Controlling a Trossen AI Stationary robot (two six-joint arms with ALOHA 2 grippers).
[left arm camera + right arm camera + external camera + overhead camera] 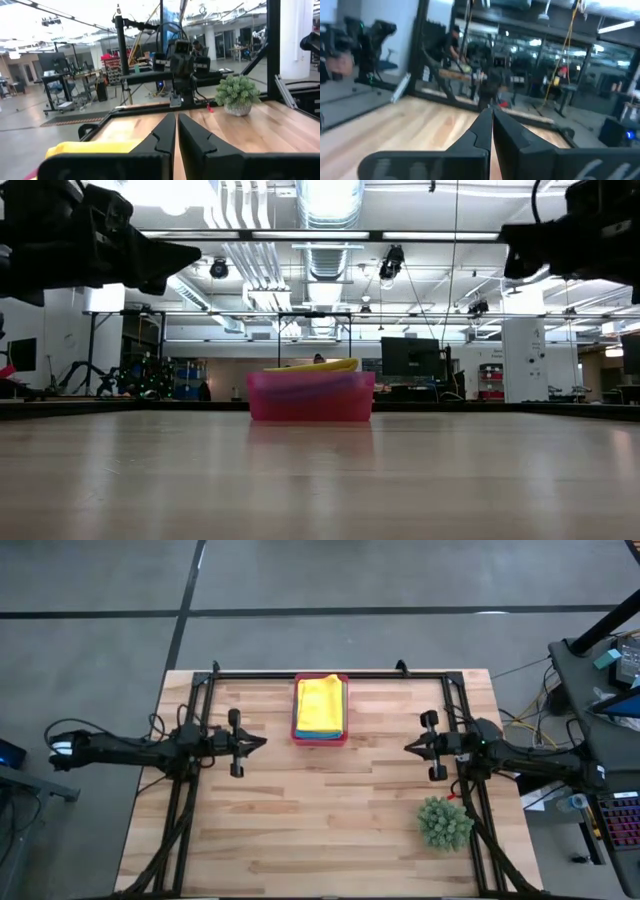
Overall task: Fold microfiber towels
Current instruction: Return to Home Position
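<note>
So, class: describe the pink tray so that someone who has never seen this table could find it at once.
On the wooden table, look at the middle of the far edge, between the left gripper and the right gripper. There sits the pink tray, the only container, filled with folded towels, yellow on top; the green plant stands apart.

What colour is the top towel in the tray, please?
The top towel is yellow; high view shows it best.

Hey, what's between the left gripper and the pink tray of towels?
Nothing: the high view shows only bare wooden table between the left gripper and the pink tray holding the towels.
</note>
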